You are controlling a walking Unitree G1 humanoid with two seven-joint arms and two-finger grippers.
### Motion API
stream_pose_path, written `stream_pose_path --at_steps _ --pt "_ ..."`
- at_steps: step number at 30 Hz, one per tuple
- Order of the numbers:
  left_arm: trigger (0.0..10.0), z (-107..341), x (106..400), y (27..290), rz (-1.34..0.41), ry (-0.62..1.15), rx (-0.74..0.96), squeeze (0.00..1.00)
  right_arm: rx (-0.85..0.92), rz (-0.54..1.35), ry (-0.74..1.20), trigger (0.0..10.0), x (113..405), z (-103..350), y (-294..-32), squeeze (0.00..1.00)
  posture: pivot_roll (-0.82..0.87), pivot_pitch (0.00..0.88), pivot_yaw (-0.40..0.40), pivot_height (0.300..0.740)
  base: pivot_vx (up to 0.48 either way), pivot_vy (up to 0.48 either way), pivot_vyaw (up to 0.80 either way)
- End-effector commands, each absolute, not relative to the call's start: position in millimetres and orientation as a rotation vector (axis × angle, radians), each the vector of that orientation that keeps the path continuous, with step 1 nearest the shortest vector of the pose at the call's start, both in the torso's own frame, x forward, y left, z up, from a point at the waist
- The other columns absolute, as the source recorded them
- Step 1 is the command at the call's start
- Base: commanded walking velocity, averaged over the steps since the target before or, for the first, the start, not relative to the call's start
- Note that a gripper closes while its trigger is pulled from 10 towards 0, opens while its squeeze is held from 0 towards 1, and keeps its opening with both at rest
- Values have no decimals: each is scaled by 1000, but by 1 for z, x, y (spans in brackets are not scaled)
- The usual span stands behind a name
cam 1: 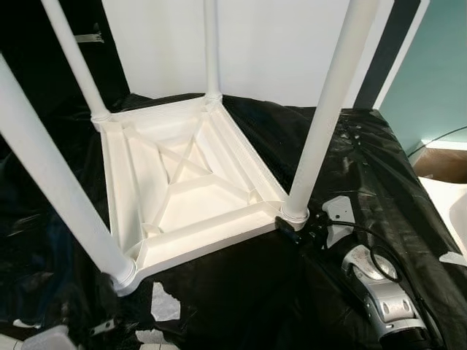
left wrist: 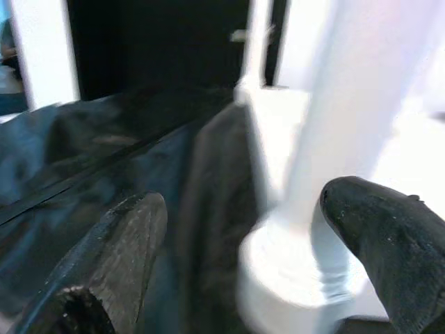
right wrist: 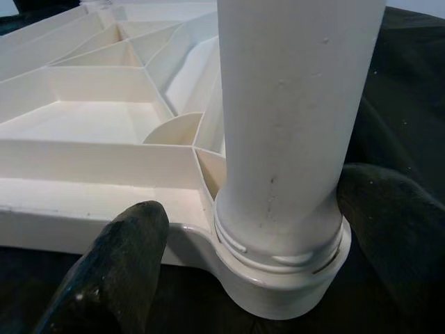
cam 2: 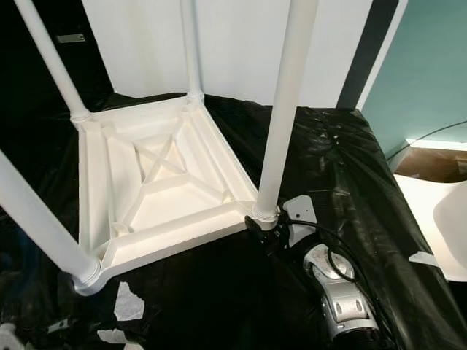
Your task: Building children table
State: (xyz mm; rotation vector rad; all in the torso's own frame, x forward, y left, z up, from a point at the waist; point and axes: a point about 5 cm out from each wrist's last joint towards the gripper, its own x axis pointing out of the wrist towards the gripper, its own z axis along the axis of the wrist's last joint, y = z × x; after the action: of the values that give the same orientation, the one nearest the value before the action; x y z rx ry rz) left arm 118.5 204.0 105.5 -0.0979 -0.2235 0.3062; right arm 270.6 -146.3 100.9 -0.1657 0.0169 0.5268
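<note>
Head view: the table top (cam 1: 190, 197) lies inverted on black sheeting (cam 1: 255, 292), legs up for assembly; my right gripper (cam 1: 292, 227) sits at the near-right leg (cam 1: 325, 117) base.
Right wrist view: my fingers (right wrist: 111, 271) are spread, straddling that leg's socket (right wrist: 278, 271) to steady it.
Left wrist view: my left gripper (left wrist: 243, 250) is spread beside the near-left leg (left wrist: 334, 139).

upturned white table (cam 1: 191, 191), right gripper (cam 1: 292, 226) at leg (cam 1: 326, 117)
</note>
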Motion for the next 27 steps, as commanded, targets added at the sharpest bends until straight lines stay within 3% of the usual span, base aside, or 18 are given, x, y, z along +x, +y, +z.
stream_pose_path --at_steps 1,14,18,23,24,25,26,27 --pt "10000 113 126 190 202 -255 -104 416 -141 576 94 10000 265 85 -139 0 183 0 -15 740 0 0 0" --pt "10000 130 135 180 97 -281 -93 416 -107 520 194 10000 255 85 -162 0 165 0 -19 740 0 0 0" --pt "10000 140 152 178 58 -317 -52 408 -130 543 229 10000 242 89 -178 0 141 0 -12 740 0 0 0" --pt "10000 144 167 178 50 -344 -45 404 -113 596 256 10000 237 92 -179 0 137 0 -10 740 0 0 0" --pt "10000 153 186 175 39 -385 -48 325 -52 709 302 10000 227 97 -175 0 117 0 -2 740 0 0 0" --pt "10000 153 186 175 39 -385 -48 325 -52 709 302 10000 227 97 -175 0 117 0 -2 740 0 0 0" --pt "10000 156 192 173 35 -397 -49 192 -53 739 302 10000 226 98 -173 0 108 0 2 740 0 0 0" --pt "10000 158 196 171 32 -404 -50 184 -60 751 296 10000 227 98 -172 0 108 0 2 740 0 0 0"
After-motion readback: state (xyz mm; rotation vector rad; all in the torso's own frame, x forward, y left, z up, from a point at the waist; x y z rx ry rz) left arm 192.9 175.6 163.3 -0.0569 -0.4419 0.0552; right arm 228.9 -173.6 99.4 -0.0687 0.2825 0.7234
